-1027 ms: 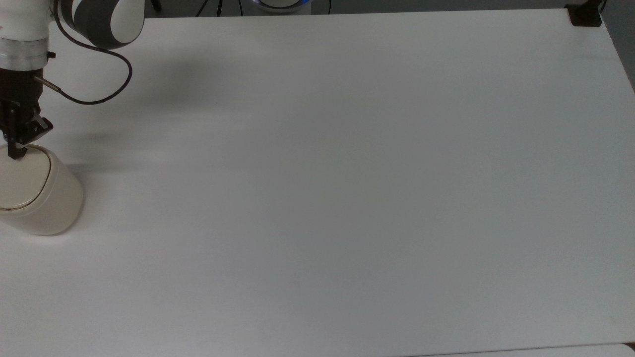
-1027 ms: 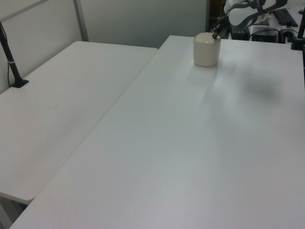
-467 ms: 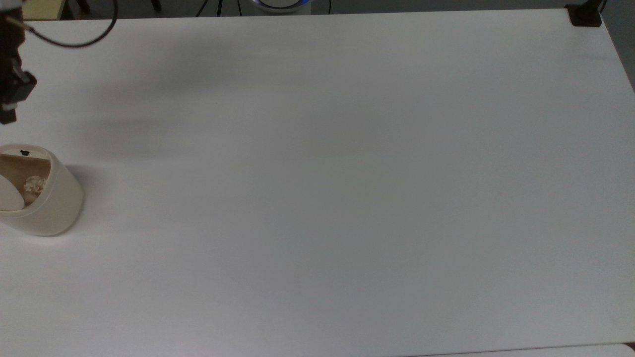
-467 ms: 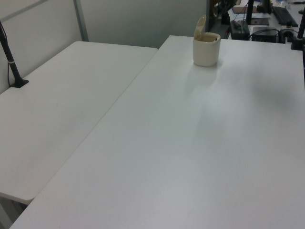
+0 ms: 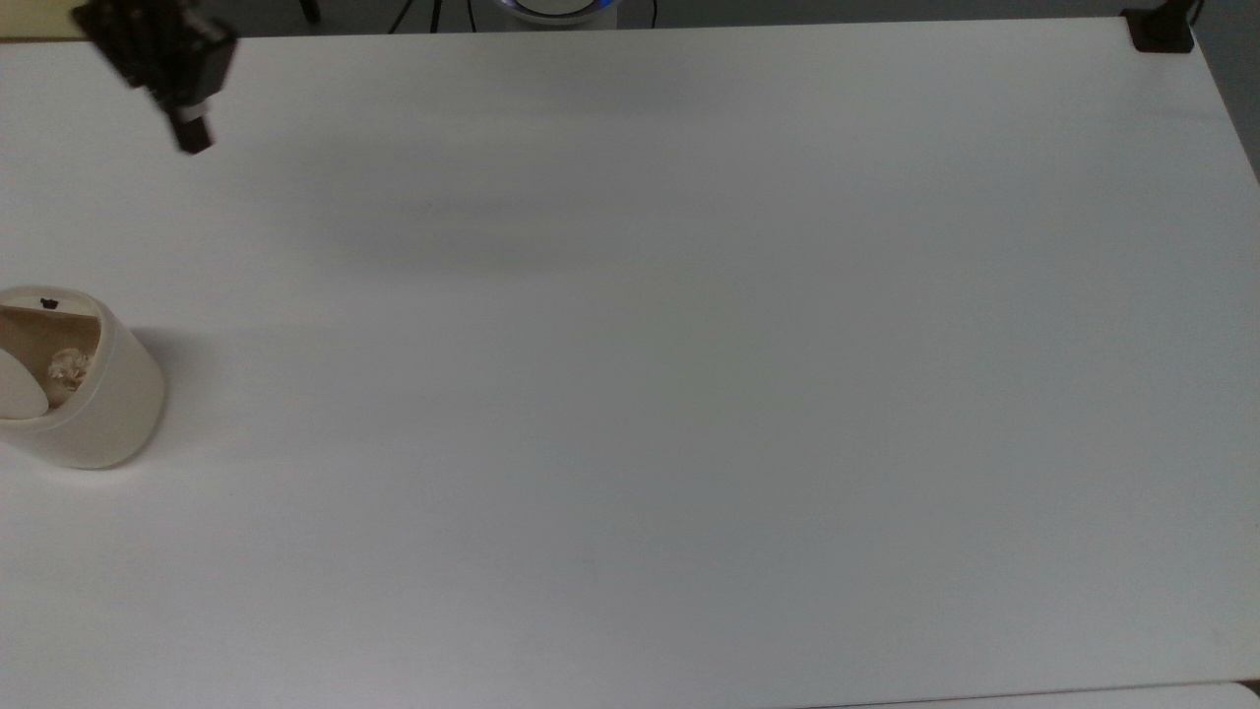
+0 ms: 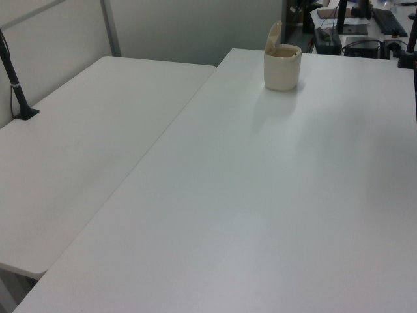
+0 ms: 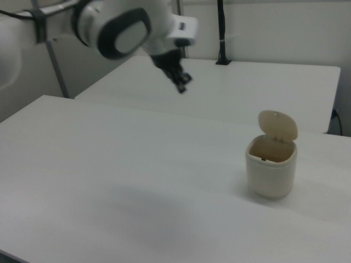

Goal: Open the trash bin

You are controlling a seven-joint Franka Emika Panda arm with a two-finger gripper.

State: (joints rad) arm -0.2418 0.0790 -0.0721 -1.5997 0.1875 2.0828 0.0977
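We're looking at the trash bin [image 5: 84, 394] sitting at 9 o'clock on the tabletop [image 5: 689, 394] in the top view, lid [image 7: 278, 125] standing up. It's probably light, slick plastic, so we poked the little black button [image 5: 47, 303] rather than grabbing. The tool [image 5: 192, 138] is hanging near 11 o'clock; we can't tell if it's open or closed.

No readable text, labels, brands, numbers or signs anywhere. The trash bin [image 7: 271, 167] carries a plain cream wall and lid, unmarked. The bench [image 5: 689, 394] surface is bare white, with no print. The arm's housing bears no legible marking.
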